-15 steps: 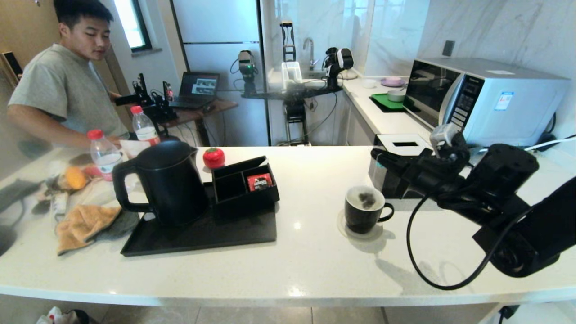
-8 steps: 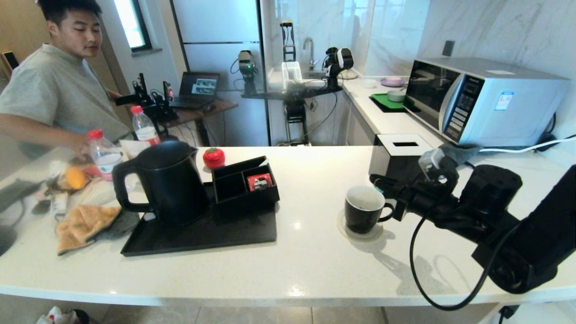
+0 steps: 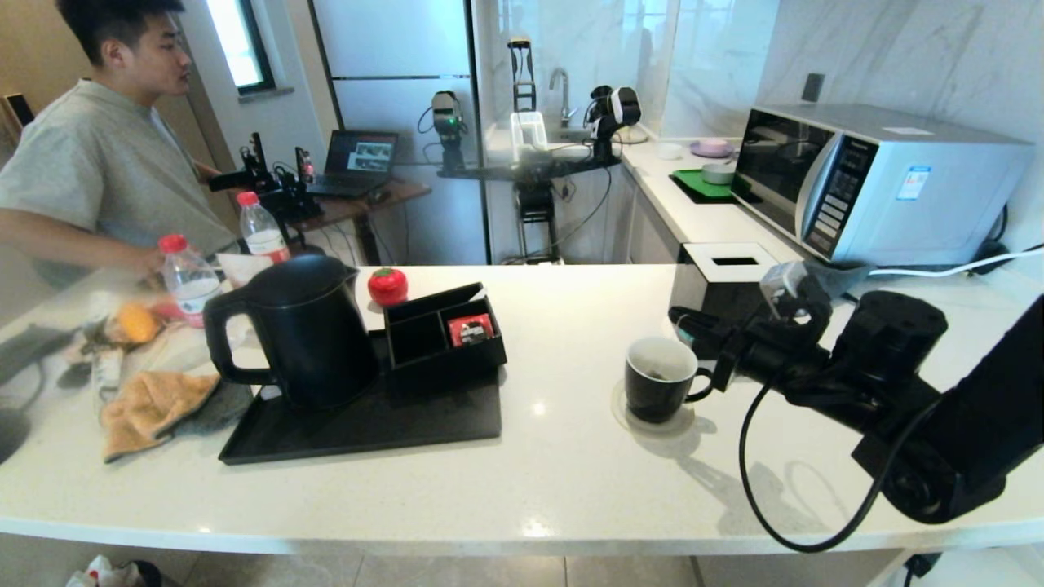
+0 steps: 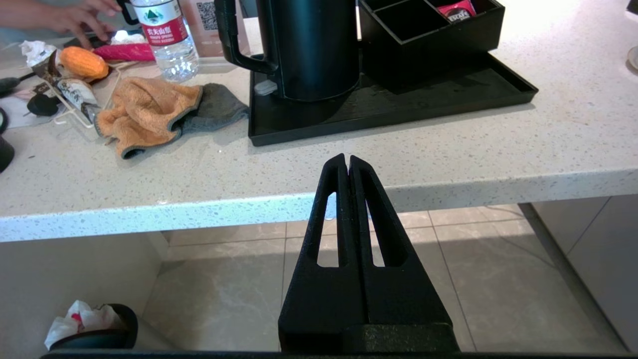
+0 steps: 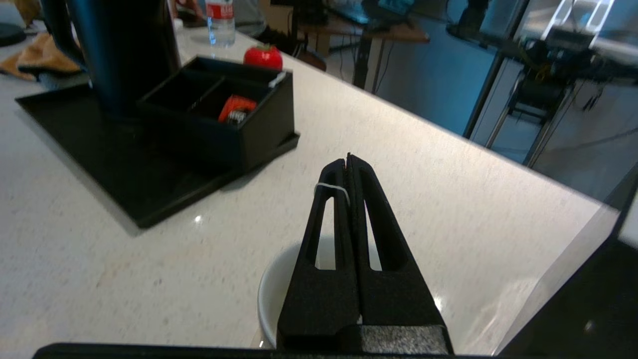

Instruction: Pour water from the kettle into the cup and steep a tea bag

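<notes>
The black cup (image 3: 657, 390) with a white inside (image 5: 275, 293) stands on a round coaster right of centre on the counter. A dark bit of the tea bag (image 3: 655, 374) shows low inside it. My right gripper (image 3: 679, 318) hovers just above and behind the cup's rim, shut (image 5: 347, 160) on the tea bag's thin white string (image 5: 330, 187), which loops over one finger. The water cannot be made out. The black kettle (image 3: 302, 330) stands upright on the tray at the left. My left gripper (image 4: 347, 160) is shut and empty, parked in front of the counter's front edge.
A black tray (image 3: 367, 428) carries the kettle and a black organiser box (image 3: 424, 359) with a red packet (image 3: 471, 330). A black tissue box (image 3: 722, 285) stands behind the cup. A microwave (image 3: 881, 179), two bottles (image 3: 189, 281), an orange cloth (image 3: 147, 403) and a person (image 3: 106, 163) are around.
My right gripper has dropped toward the cup. The tea bag, seen at the cup's mouth a second ago, now sits low inside. The person at the left has shifted slightly.
</notes>
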`<state>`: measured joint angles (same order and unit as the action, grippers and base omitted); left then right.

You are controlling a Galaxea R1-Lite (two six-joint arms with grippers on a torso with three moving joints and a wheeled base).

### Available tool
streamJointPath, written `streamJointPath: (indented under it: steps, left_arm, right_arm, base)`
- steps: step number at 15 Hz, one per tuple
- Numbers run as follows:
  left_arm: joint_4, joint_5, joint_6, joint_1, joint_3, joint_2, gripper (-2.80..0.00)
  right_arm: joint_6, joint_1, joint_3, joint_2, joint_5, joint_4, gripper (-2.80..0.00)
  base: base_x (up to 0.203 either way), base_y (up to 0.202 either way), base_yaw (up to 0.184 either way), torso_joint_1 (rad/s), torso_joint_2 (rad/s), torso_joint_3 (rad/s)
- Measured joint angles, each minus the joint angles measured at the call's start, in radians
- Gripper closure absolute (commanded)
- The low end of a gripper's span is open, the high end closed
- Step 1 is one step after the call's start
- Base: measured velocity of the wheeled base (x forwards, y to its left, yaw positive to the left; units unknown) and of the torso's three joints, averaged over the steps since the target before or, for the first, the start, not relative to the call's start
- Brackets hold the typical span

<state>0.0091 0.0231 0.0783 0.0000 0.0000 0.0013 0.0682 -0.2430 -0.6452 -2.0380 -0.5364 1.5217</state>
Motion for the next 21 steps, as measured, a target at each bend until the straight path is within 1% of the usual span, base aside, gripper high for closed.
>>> streamJointPath:
  steps: [4, 7, 14, 21]
  left_arm:
    - [0.000, 0.000, 0.000, 0.000, 0.000, 0.000, 0.00]
    - [0.000, 0.000, 0.000, 0.000, 0.000, 0.000, 0.00]
    - [0.000, 0.000, -0.001, 0.000, 0.000, 0.000, 0.00]
    - [0.000, 0.000, 0.000, 0.000, 0.000, 0.000, 0.00]
  right_arm:
    - [-0.006, 0.001, -0.091, 0.037, -0.003, 0.000, 0.00]
    - [-0.004, 0.001, -0.108, 0.052, -0.005, 0.000, 0.00]
    - [0.010, 0.003, -0.014, 0.030, -0.001, 0.000, 0.00]
    - [0.015, 0.003, 0.040, -0.010, 0.000, 0.000, 0.00]
  base:
    - [0.000, 0.000, 0.000, 0.000, 0.00, 0.000]
    - [0.000, 0.000, 0.000, 0.000, 0.00, 0.000]
    - [0.000, 0.000, 0.000, 0.000, 0.00, 0.000]
    - [0.000, 0.000, 0.000, 0.000, 0.00, 0.000]
